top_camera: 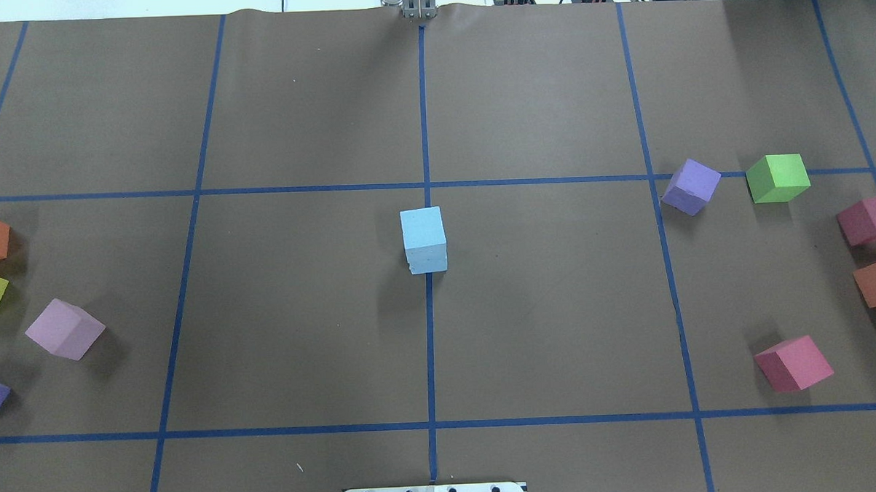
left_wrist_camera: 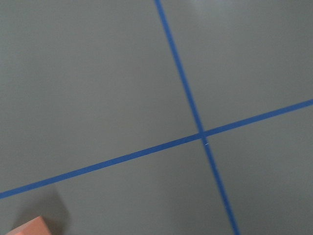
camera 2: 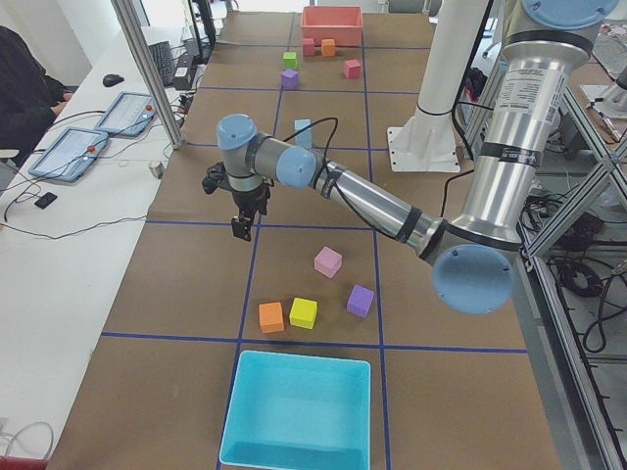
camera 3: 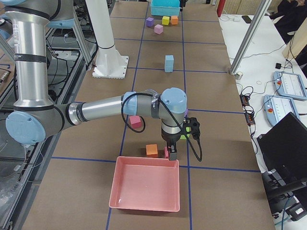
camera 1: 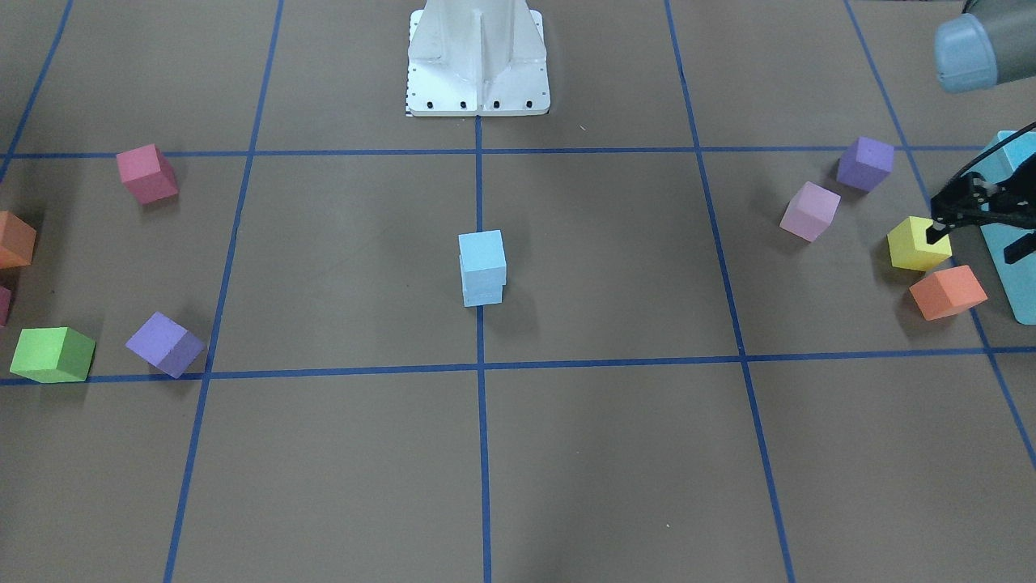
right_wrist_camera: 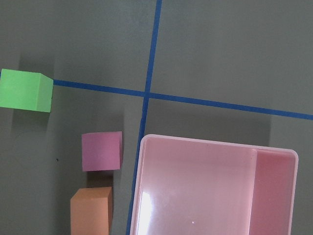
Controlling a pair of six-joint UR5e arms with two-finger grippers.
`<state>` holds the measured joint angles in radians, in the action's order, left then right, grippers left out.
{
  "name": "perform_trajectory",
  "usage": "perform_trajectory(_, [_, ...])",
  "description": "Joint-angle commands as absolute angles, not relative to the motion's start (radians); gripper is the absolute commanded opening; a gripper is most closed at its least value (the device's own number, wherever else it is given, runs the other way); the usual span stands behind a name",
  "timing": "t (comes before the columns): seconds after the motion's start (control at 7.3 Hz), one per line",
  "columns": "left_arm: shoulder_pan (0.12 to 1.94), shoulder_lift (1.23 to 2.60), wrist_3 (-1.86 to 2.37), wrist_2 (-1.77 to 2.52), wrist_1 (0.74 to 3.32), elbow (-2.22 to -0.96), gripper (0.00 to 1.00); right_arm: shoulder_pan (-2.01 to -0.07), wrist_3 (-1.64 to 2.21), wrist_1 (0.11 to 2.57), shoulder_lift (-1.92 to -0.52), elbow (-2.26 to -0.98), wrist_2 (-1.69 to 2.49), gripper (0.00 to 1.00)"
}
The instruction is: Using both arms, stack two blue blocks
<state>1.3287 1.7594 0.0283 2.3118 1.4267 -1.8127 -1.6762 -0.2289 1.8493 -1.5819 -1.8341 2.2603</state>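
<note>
Two pale blue blocks stand stacked at the table's centre on the middle tape line, the upper blue block (camera 1: 482, 253) on the lower blue block (camera 1: 484, 291). The stack also shows in the overhead view (top_camera: 423, 232). My left gripper (camera 1: 978, 240) hangs open and empty at the table's left end, above bare table, far from the stack. My right gripper (camera 3: 171, 155) shows only in the exterior right view, over the pink tray's far rim, so I cannot tell whether it is open or shut.
A turquoise bin (camera 2: 299, 411) sits at my left end, with orange (camera 1: 947, 291), pink (camera 1: 809, 210) and purple (camera 1: 864, 163) cubes nearby. A pink tray (camera 3: 145, 184) sits at my right end, with green (right_wrist_camera: 25, 90), magenta (right_wrist_camera: 101, 151) and orange (right_wrist_camera: 91, 210) cubes. The white pedestal (camera 1: 477, 73) stands behind the stack.
</note>
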Motion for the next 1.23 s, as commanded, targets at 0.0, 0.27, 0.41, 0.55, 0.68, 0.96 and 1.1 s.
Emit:
perform_trajectory(0.0, [1.445,1.688,-0.171,2.345,1.48,-1.715,0.98,-1.671,-0.244,1.766,-1.591,-1.833,2.266,1.0])
perform_trajectory(0.27, [1.508,1.681,-0.254,2.345,1.482,-1.658,0.98,-1.667,-0.245,1.691,-1.592,-1.784,2.266,1.0])
perform_trajectory(0.41, [1.519,1.675,-0.268,2.345,1.494,-1.632,0.98,-1.666,-0.244,1.69,-1.589,-1.763,2.264,1.0])
perform_trajectory(0.55, [1.523,1.666,-0.268,2.347,1.567,-1.582,0.98,-1.666,-0.239,1.692,-1.589,-1.756,2.27,1.0])
perform_trajectory(0.68, [1.534,1.655,-0.265,2.349,1.627,-1.537,0.98,-1.666,-0.235,1.695,-1.591,-1.755,2.272,1.0])
perform_trajectory(0.96, [1.551,1.654,-0.262,2.347,1.638,-1.531,0.98,-1.664,-0.233,1.695,-1.594,-1.753,2.272,1.0])
perform_trajectory(1.1, [1.551,1.654,-0.262,2.347,1.638,-1.531,0.98,-1.664,-0.235,1.694,-1.594,-1.755,2.27,1.0])
